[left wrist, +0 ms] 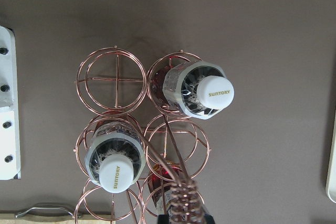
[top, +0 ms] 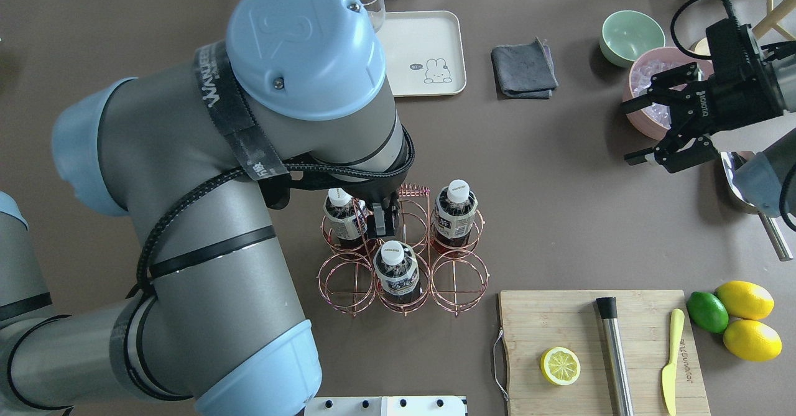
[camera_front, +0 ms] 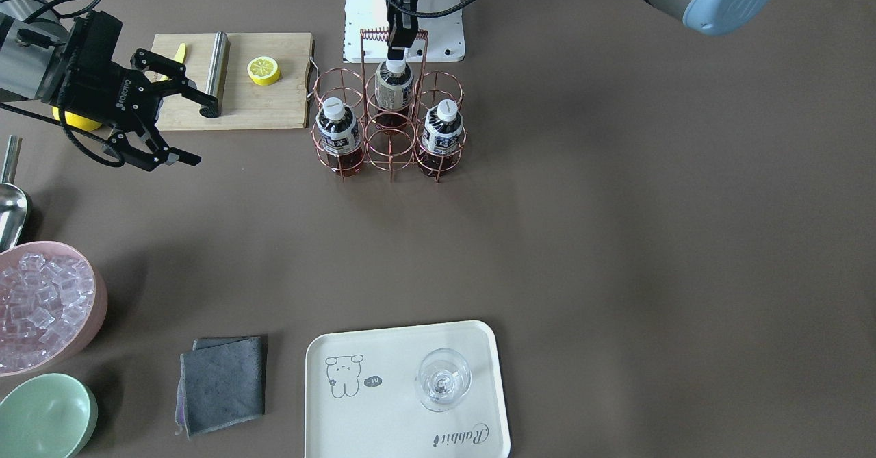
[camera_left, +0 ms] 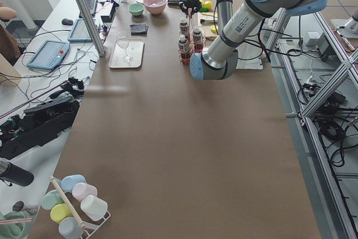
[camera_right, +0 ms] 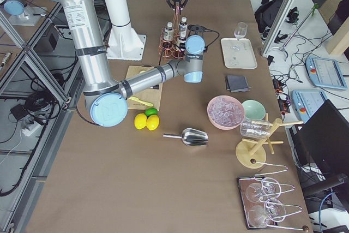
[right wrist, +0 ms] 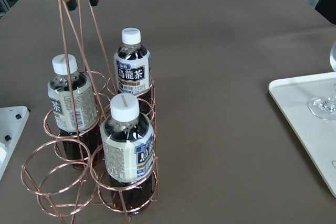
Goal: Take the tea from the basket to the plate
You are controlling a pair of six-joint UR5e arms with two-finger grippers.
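A: Where is the tea right now?

B: In the copper wire basket (left wrist: 114, 79), mid-worktop (camera_front: 616, 239). Two black-and-white bottles stand in the end rings of the row away from the robot. A beige-label bottle (camera_front: 393, 88) sits in the middle ring of the near row. The tea bottle (camera_front: 443, 133) at the robot's left end looks like the one to take. The left pincer (camera_front: 400, 44) hangs above the basket closed on the coiled handle (camera_front: 375, 33), over the middle. The twin bottle (camera_front: 337, 133) is at the other end.

A: Is the pincer holding anything?

B: Yes. In the right wrist view its fingers grip the basket's coiled handle, well above the caps. The right pincer (camera_front: 200, 136) is spread wide and empty, off by the cutting board (camera_front: 274, 105).

A: How will the bottle handle?

B: I'd judge it fairly light even though it is full. It should be firm while capped, but the smooth film label could slip. The ring hugs the body, so only the white cap and shoulder stand free. Take it at the neck just under the cap and lift straight up — otherwise the light wire carrier may come along.

A: And the drop?

B: The Rabbit tray (camera_front: 383, 424) lies well apart from the basket, with a wine glass (camera_front: 443, 379) on it. The bare side by the cartoon seems safer.
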